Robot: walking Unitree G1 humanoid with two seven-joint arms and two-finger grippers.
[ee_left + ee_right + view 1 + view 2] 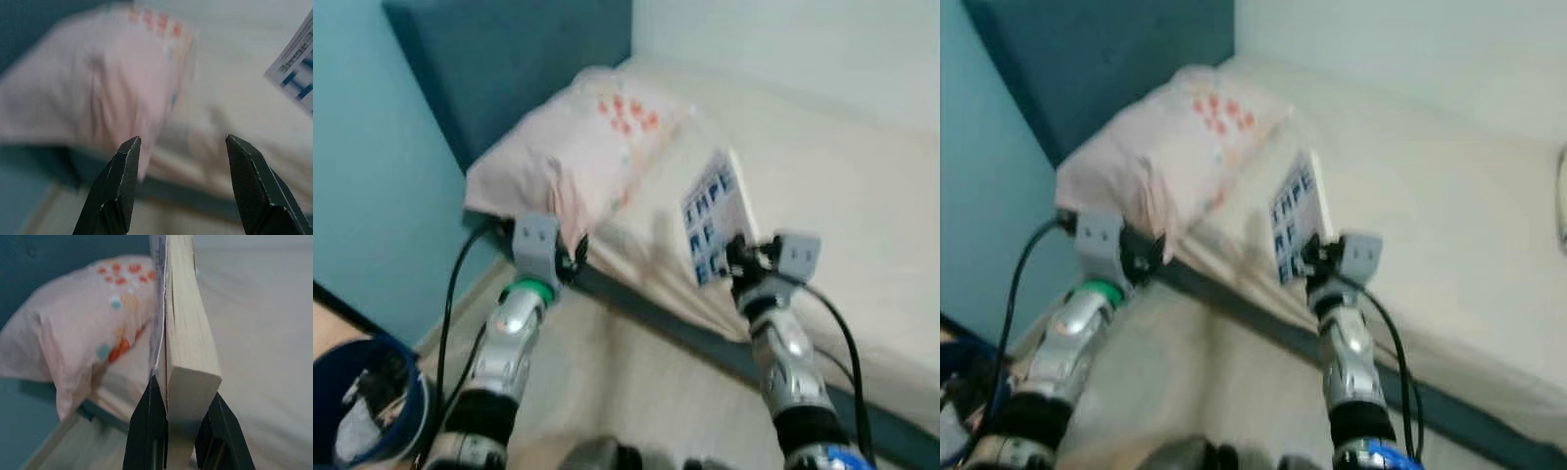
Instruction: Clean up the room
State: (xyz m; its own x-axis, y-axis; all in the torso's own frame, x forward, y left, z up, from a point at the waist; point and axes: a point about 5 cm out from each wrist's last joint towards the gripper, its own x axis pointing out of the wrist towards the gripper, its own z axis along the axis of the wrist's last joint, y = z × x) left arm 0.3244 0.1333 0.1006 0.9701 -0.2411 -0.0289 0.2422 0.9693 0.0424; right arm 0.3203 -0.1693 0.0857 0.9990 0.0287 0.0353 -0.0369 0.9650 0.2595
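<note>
My right gripper (183, 423) is shut on a thick book (713, 217) with a white cover and blue lettering, held on edge above the near side of the bed (822, 166); its cream page block (188, 333) shows between the fingers. A pale pink pillow (573, 152) with orange and teal dots lies at the head of the bed, to the book's left. My left gripper (181, 181) is open and empty, hovering near the bed's edge just below the pillow (107, 83).
A dark blue headboard (519, 59) and a teal wall (372, 166) stand behind the pillow. A blue bin (367, 397) holding items sits on the floor at the lower left. The bed's dark frame (705, 343) runs in front of me.
</note>
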